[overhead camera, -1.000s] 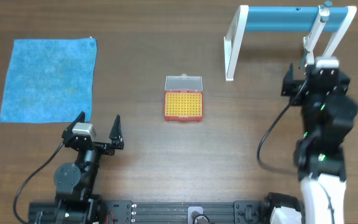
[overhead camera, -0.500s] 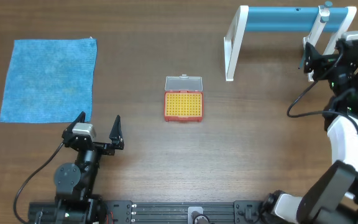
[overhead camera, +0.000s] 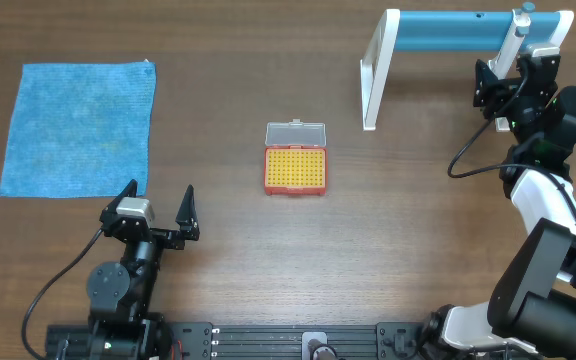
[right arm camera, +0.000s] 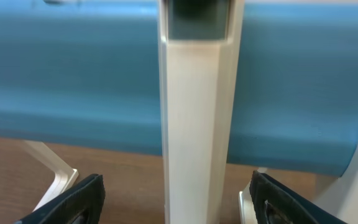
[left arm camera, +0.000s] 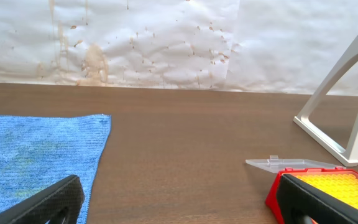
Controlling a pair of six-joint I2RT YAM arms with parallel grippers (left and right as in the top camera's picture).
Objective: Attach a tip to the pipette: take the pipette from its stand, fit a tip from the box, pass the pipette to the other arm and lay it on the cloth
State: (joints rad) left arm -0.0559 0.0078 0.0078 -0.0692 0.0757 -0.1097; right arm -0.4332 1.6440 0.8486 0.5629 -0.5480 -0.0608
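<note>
My right gripper (right arm camera: 178,202) is spread wide, the white pipette (right arm camera: 197,106) hanging squarely between my fingers on the blue stand bar (right arm camera: 67,74) behind, so closing should catch its body. My left gripper (overhead camera: 158,205) sits open beside the cloth (overhead camera: 78,130), presumably for the handover.

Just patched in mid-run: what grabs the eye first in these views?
The right gripper is open directly in front of the slim white pipette, which hangs on the blue-and-white stand at the table's far right. In its wrist view one finger shows on either side of the pipette. The orange tip box with its clear lid open sits mid-table, and the blue cloth lies far left, near the open left gripper.
</note>
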